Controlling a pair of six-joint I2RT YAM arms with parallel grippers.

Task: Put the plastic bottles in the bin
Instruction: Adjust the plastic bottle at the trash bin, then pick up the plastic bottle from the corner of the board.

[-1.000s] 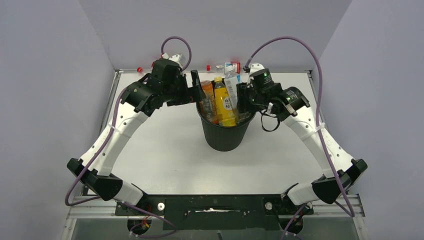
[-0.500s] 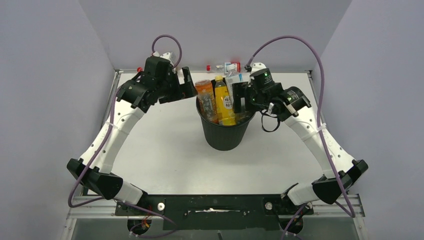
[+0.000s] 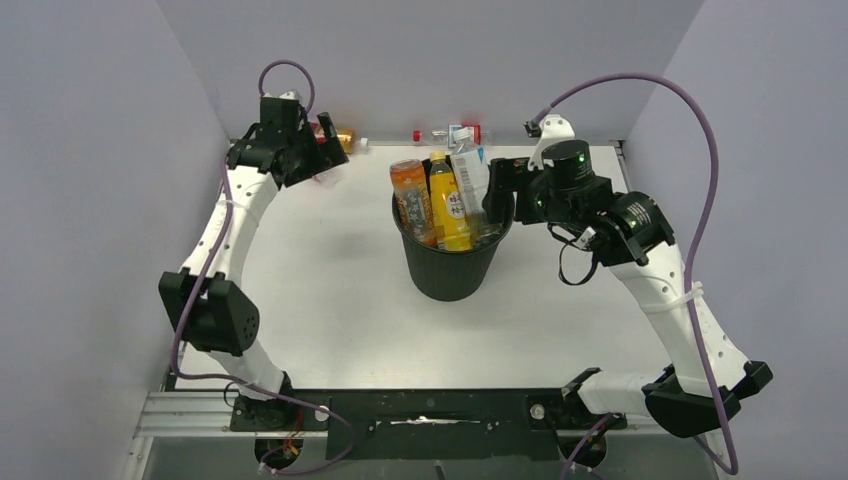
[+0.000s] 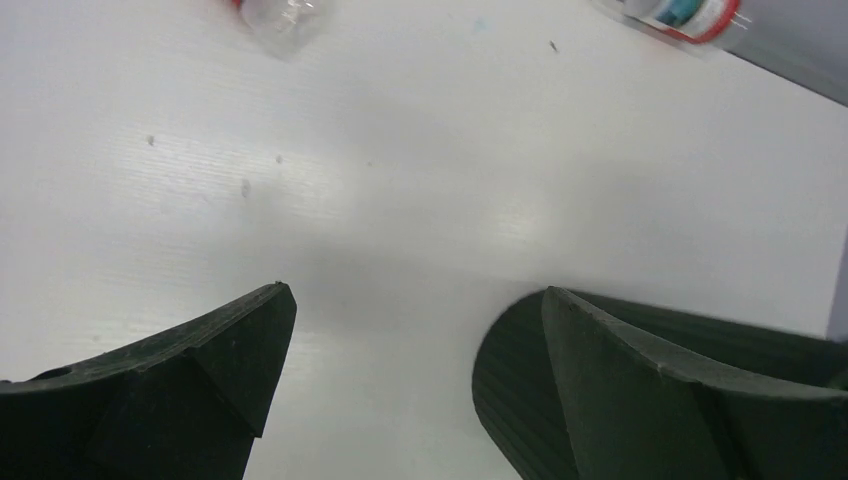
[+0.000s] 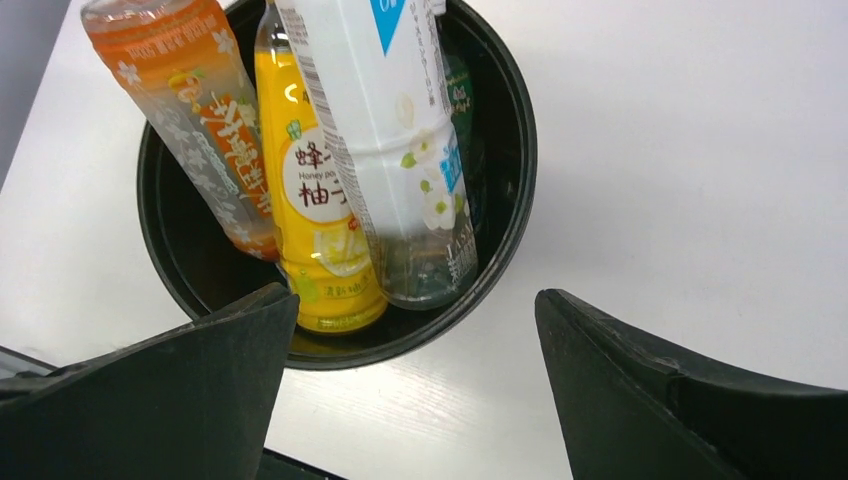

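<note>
The black bin (image 3: 448, 270) stands mid-table with several plastic bottles upright in it: an orange one (image 3: 409, 193), a yellow one (image 3: 447, 203) and a clear one with a blue-white label (image 3: 470, 178). In the right wrist view the bin's rim (image 5: 522, 190) rings the orange (image 5: 180, 90), yellow (image 5: 320, 200) and white-labelled (image 5: 390, 130) bottles. My right gripper (image 3: 500, 192) (image 5: 417, 293) is open and empty just right of the rim. My left gripper (image 3: 322, 140) (image 4: 415, 292) is open over bare table at the back left, beside an amber bottle (image 3: 342, 137).
More bottles lie along the back wall behind the bin (image 3: 455, 133). In the left wrist view a clear bottle with a red label (image 4: 280, 14) and a red-and-blue labelled one (image 4: 685, 12) lie ahead of the fingers. Grey walls close in the table's left, back and right.
My right gripper opened, let go of the white-labelled bottle in the bin and drew back right. My left arm swung from the bin's rim to the back left corner.
</note>
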